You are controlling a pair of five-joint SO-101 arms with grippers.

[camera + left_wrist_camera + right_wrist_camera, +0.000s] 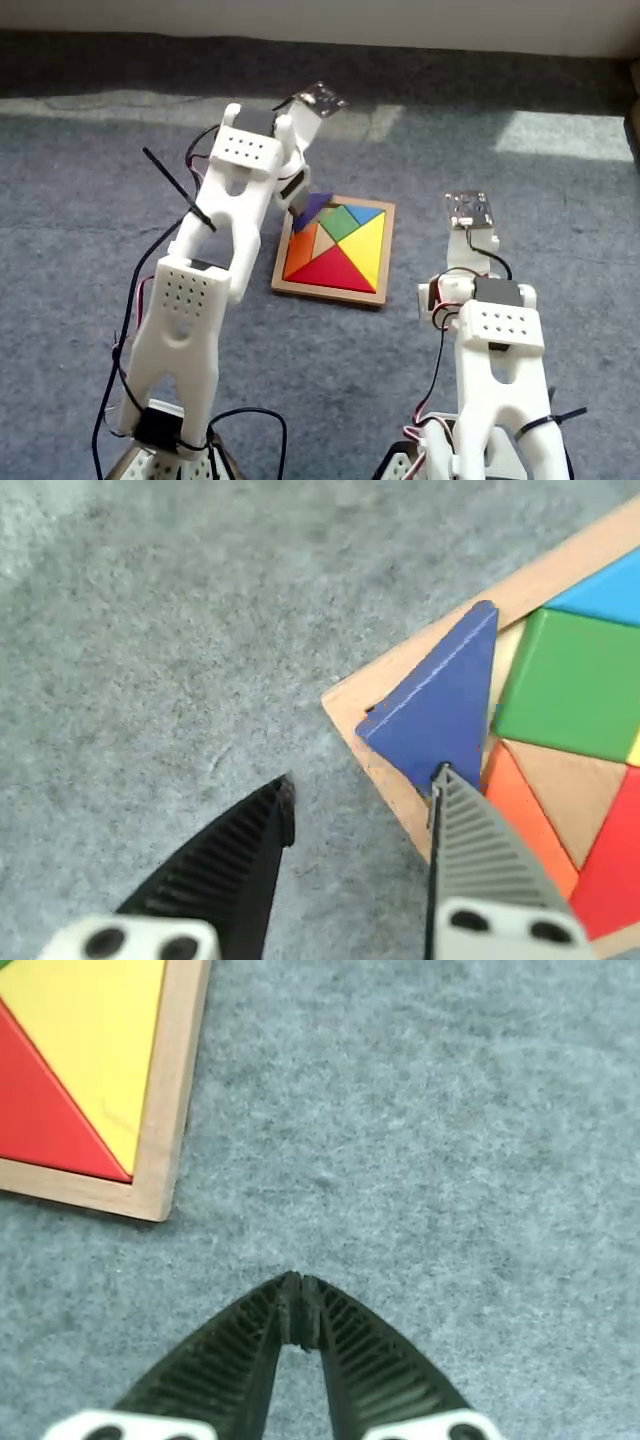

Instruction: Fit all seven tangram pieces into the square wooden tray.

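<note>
The square wooden tray (330,293) lies on the carpet between the arms. In it lie a yellow triangle (368,250), a red triangle (330,270), an orange piece (299,258), a green square (341,222) and a light blue piece (364,213). A blue triangle (440,705) rests tilted over the tray's far left corner, partly on the rim (560,565). My left gripper (362,780) is open above that corner, one fingertip (442,778) touching the blue triangle's edge. Right of the tray, my right gripper (297,1288) is shut and empty over the carpet.
A wood-coloured triangular patch (545,790) shows between the green square and the orange piece. Grey carpet (120,200) surrounds the tray. The tray's near right corner (150,1195) lies close to the right gripper. Loose cables (170,185) hang beside the left arm.
</note>
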